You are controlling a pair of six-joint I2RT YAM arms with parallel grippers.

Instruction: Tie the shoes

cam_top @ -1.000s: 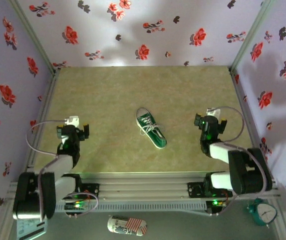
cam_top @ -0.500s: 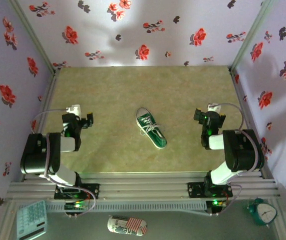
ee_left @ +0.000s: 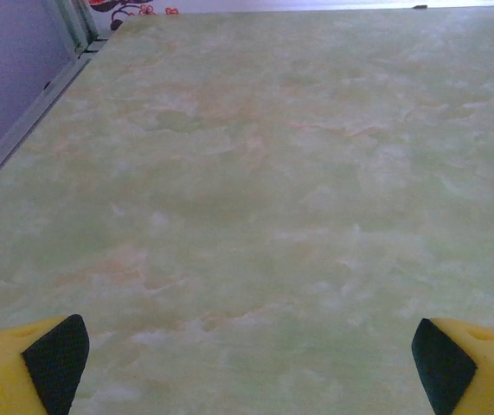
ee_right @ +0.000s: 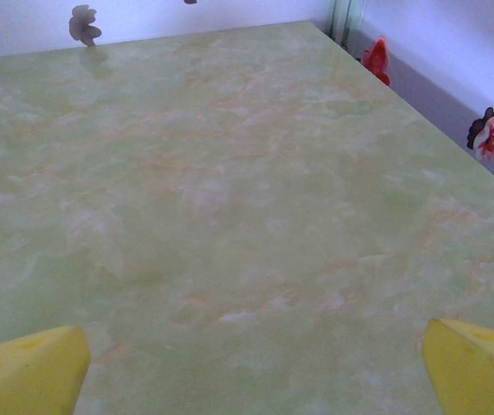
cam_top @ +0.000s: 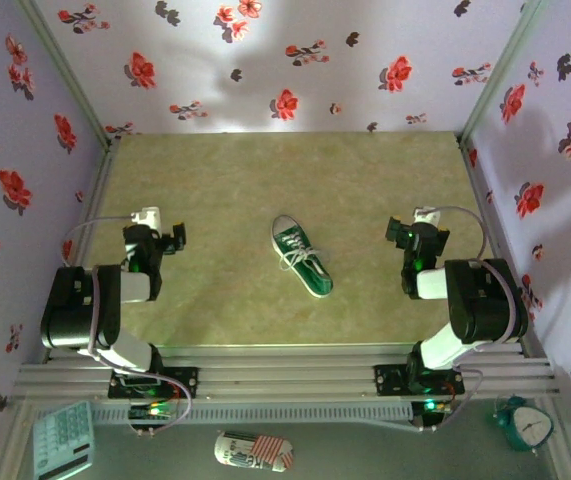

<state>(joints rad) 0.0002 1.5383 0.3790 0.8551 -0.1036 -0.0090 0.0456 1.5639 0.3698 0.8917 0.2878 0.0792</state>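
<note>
The green sneaker [cam_top: 301,257] lies near the middle of the top view, flat on its sole on the pale green marbled tabletop [cam_top: 225,170]. Its long axis slants from upper left to lower right. The toe is at the upper-left end and the open collar is at the lower right, toward the near rail [cam_top: 285,375]. The white laces [cam_top: 299,259] lie loose across the middle of the shoe, with strands trailing onto the table beside it

My left pincer [cam_top: 168,243] stands at the left of the frame, well apart from the shoe. It is released, its yellow fingers [ee_left: 22,367] spread wide over bare table and grasping nothing. My right pincer [cam_top: 402,232] stands at the right, likewise well apart from the shoe, its fingers [ee_right: 476,367] spread wide with nothing between them

Bare tabletop lies between each pincer and the shoe, and a broad bare stretch runs from the shoe up to the flowered back wall [cam_top: 285,70]. The left side wall [cam_top: 25,150] is near my left arm and the right side wall [cam_top: 545,170] near my right one. In the left wrist view, the table's edge strip [ee_left: 30,112] cuts across the upper left corner
</note>
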